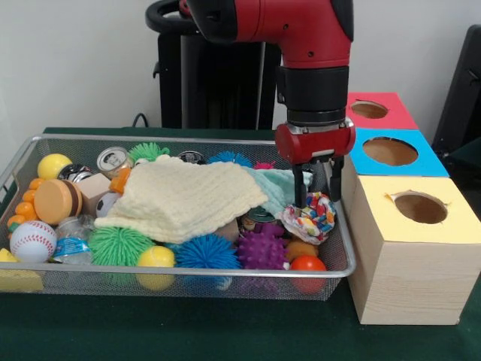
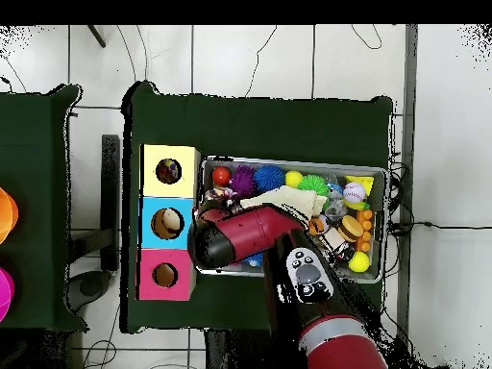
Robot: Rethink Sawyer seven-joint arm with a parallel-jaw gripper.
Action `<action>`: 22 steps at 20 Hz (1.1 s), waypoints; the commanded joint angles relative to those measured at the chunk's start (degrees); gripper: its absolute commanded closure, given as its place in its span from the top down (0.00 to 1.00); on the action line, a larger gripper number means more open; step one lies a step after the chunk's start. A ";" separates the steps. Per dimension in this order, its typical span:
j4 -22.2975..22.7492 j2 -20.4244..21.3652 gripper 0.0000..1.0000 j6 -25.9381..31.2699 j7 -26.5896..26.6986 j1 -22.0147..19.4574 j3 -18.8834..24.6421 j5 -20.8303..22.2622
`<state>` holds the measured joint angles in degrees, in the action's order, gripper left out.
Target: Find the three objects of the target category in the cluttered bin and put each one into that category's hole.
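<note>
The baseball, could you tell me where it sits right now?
In the front view the baseball lies in the wire bin's near-left corner, beside a green spiky ball.

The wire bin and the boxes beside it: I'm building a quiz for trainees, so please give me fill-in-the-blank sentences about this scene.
1. The gripper hangs over the bin's end nearest the ___ box.
2. Between the red box and the yellow box stands the ___ one.
3. A pale yellow ___ covers the bin's middle.
4. The baseball lies at the end ___ from the boxes.

Missing: yellow; blue; cloth; farthest
</note>
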<state>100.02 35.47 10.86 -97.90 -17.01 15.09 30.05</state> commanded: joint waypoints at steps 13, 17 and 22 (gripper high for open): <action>-7.89 -2.84 0.00 10.97 -2.33 2.35 -5.34 -0.96; -9.77 -3.35 0.00 16.72 -2.72 3.85 -7.01 -2.09; -9.95 -4.09 0.00 21.38 -2.10 3.16 -5.93 -2.89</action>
<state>93.55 34.22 22.90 -97.90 -13.80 9.10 29.64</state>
